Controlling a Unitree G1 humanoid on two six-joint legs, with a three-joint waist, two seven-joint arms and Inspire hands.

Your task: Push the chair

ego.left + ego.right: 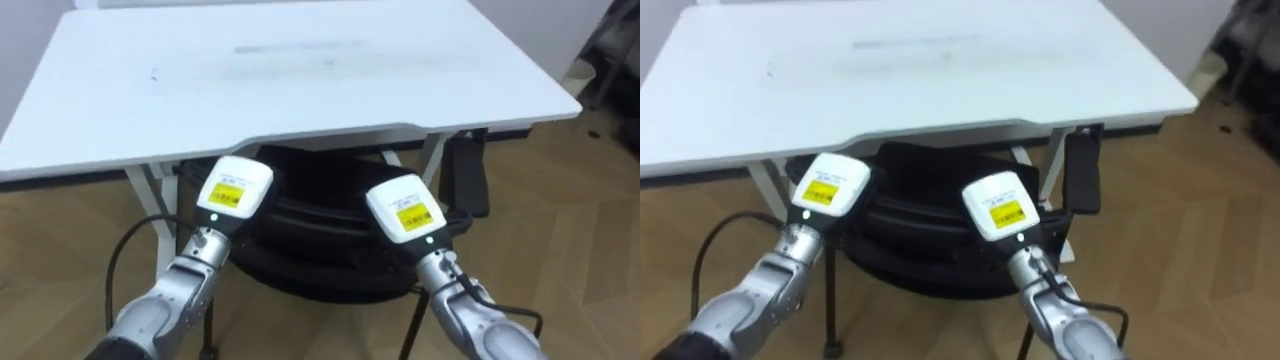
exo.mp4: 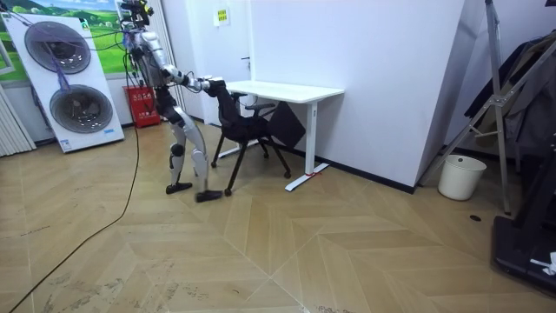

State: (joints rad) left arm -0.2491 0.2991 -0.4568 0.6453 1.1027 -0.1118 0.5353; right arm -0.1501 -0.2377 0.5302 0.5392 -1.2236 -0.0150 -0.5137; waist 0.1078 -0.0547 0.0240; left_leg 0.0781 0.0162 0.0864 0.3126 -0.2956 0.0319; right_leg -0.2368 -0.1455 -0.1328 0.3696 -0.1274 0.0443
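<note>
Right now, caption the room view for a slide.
Robot stands at a white desk, left hand and right hand against a black chair.

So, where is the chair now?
The black chair stands directly before the robot, partly under the white desk, with the left hand and right hand at its backrest.

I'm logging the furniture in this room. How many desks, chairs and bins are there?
desk: 1
chair: 1
bin: 1
Total: 3
</note>
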